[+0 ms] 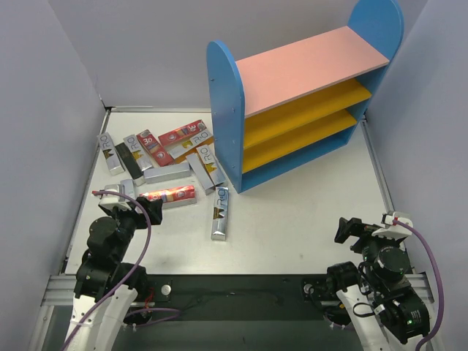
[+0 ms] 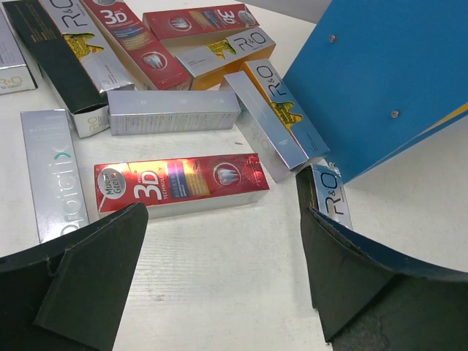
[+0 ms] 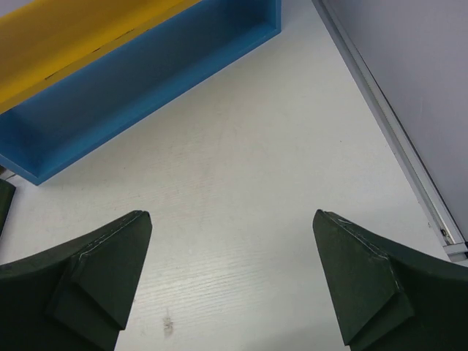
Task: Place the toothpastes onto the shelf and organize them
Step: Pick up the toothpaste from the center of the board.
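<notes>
While both arms sat low at the near edge of the table (image 1: pixel 292 219), the toothpastes (image 1: pixel 164 150) lay scattered flat on its far left part. They were long narrow cardboard boxes at mixed angles, some touching or overlapping. Most were glossy silver-grey with white lettering and yellow or black panels; a few were shiny red. One red box (image 2: pixel 179 183), foil-bright with a tooth printed on it, lay crosswise just ahead of the left gripper (image 1: pixel 148 210), whose jaws stood wide apart and held nothing. Its fingers (image 2: pixel 88 278) were matte black wedges over the tabletop. A silver box (image 1: pixel 219 213) lay apart from the rest, near the middle of the table, its far end close to the foot of the shelf (image 1: pixel 225 110).

The shelf stood toward the far right corner, turned at an angle, its open front facing the near edge. It had flat blue side panels (image 1: pixel 377 25) with rounded tops, a smooth pink top board (image 1: pixel 311 66), two yellow boards (image 1: pixel 307 110) and a blue base (image 3: pixel 139 80). The right gripper (image 3: pixel 232 216) sat by the near right corner, jaws likewise spread and empty, over the white, faintly grained surface, well apart from every box.
</notes>
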Tool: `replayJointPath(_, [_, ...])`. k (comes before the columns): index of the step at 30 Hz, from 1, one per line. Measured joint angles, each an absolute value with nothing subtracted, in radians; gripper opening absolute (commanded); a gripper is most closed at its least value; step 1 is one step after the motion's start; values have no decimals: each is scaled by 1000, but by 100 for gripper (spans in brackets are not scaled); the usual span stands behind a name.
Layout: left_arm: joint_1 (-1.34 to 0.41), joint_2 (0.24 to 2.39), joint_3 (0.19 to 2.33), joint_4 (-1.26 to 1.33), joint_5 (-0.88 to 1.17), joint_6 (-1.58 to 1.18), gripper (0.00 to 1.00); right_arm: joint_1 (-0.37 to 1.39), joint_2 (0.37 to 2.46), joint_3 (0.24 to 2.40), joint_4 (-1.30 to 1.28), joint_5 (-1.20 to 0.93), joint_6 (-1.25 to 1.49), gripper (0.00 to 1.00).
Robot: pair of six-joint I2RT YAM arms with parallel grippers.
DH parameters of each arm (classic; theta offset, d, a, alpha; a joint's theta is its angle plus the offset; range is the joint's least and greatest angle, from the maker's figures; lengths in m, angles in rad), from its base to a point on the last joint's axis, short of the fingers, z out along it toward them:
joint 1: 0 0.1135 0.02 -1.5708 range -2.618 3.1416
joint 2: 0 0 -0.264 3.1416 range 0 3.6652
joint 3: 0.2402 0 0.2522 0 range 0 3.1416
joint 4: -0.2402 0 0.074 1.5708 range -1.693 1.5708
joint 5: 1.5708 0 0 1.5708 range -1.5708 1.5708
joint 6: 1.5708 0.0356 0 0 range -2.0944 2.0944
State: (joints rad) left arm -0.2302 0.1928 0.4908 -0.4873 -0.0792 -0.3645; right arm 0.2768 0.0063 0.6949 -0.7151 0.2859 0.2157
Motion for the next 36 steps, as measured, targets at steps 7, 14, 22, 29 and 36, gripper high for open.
replayJointPath(7, [-230,193,491,-490,-92,-364,97,282,6,695,-706,278,212,100])
replayJointPath(14, [-230,203,491,-490,-94,-368,97,283,6,694,-698,224,234,100])
replayJointPath(22, [-230,252,492,-491,-93,-387,97,289,137,697,-659,111,245,100])
replayJointPath(29, [-230,255,498,-492,-93,-392,97,306,348,699,-616,-45,329,100])
replayJointPath(36, [-216,236,498,-492,-88,-400,97,363,546,633,-534,-138,464,100])
